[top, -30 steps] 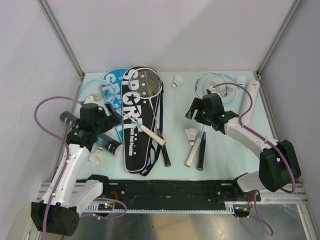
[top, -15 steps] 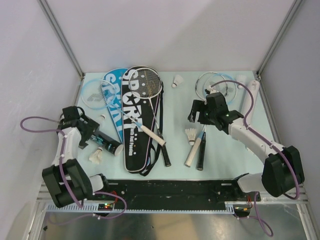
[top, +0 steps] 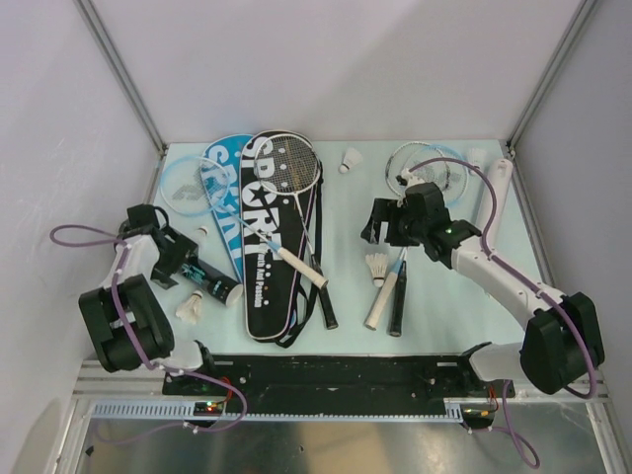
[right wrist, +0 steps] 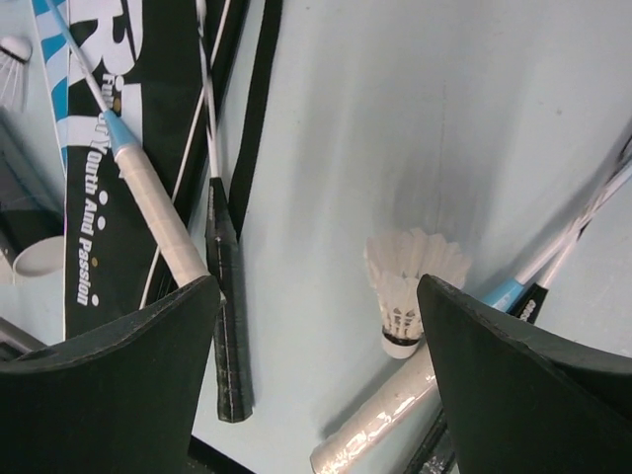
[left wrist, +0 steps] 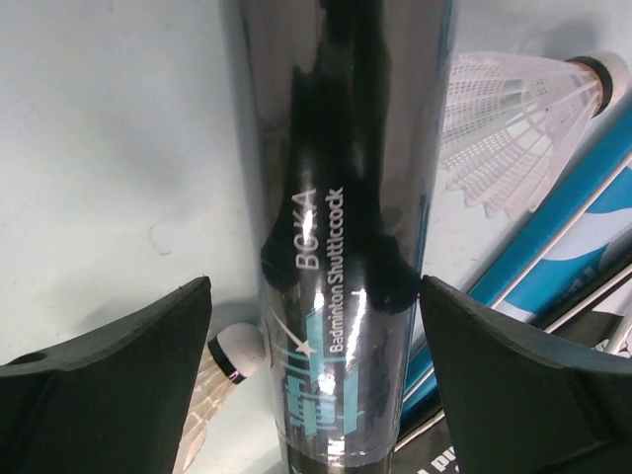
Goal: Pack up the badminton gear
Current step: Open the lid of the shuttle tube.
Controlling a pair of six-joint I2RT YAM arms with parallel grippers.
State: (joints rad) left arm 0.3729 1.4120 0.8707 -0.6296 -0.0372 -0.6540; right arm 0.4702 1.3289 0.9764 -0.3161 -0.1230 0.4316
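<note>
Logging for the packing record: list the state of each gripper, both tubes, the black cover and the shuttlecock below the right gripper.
Left gripper: open, fingers either side of the black tube.
Right gripper: open, empty, above the shuttlecock.
Black tube: lying on its side.
Shuttlecock: loose, on its side.
Black cover: flat, racket across it.
White tube: lying flat, untouched.

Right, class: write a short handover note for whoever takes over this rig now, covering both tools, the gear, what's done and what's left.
Left tool: open, straddling the black tube, not gripping.
Right tool: open over a shuttlecock, empty.
A white-handled racket lies on the black cover; other rackets and the white tube lie loose at right.
Done: nothing packed.
Left: all of it.
</note>
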